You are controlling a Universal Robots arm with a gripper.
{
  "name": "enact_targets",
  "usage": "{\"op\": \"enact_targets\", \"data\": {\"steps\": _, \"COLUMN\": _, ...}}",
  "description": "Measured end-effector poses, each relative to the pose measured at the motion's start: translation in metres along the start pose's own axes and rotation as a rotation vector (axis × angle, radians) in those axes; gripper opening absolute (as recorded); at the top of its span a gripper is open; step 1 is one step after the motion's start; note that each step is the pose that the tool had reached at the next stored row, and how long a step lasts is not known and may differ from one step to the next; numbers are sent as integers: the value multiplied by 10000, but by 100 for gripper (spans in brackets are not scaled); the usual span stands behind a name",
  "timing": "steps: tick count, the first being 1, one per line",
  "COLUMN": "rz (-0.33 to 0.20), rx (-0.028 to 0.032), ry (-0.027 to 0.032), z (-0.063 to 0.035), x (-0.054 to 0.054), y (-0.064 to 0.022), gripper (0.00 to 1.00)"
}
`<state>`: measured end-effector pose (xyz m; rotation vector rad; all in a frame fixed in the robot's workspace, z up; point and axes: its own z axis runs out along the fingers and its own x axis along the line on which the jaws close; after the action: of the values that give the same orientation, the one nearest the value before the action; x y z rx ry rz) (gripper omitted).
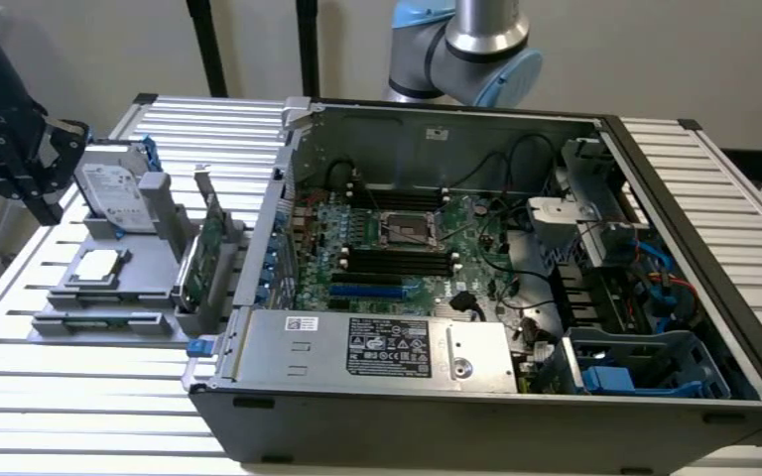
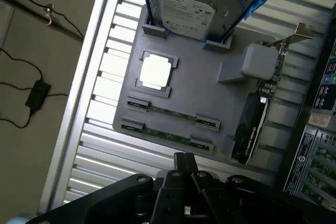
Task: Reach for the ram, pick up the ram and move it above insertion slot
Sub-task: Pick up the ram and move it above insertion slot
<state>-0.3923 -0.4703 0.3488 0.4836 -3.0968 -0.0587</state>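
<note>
**Jaws shut and empty above the parts holder; ram not yet touched**

The jaws are pressed together with nothing between them. Their fingertips hang over one edge of the grey parts holder, which lies on the slatted surface beside the open computer case.

Closest to the jaws is the ram, a thin green stick seated on edge with a clip at each end. A second stick lies just beyond it and parallel. The jaws are apart from both.

Farther out on the holder are the square processor chip, the hard drive and the upright expansion card.

As I read it, the reach is only partly made. The grasp, the lift and the carry to the dark memory slots on the motherboard are all left to do.

The ram's long axis lies level with the surface and runs along the holder's edge. One end points toward the case, the other toward the exterior view's left.
</note>
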Motion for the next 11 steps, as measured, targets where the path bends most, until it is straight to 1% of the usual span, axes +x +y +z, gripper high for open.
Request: {"op": "enact_targets", "data": {"steps": 11, "rz": -2004, "rx": 2, "ry": 77, "z": 0, "x": 0, "y": 0, "gripper": 11}}
